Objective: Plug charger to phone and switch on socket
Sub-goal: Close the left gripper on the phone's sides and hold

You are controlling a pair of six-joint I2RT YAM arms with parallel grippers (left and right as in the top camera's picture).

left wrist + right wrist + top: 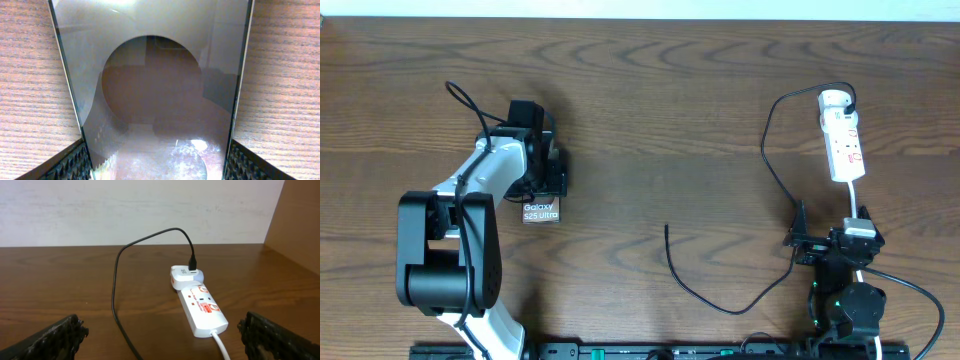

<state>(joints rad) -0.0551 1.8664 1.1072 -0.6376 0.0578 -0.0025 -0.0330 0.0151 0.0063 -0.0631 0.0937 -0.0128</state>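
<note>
left pincer [156,167] tight on phone [150,60]

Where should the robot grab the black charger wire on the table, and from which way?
Grab the charger just behind the small plug at its free end, coming straight down from above. That end lies flat on the table, apart from everything else, so the open right claw can straddle the thin wire crosswise. Holding near the plug probably keeps the floppy tip steady.

Dark glossy phone [540,211] gripped left of centre, black charger [766,140] curving across table, free plug lying apart from phone, white socket [844,140] lying far right
</note>
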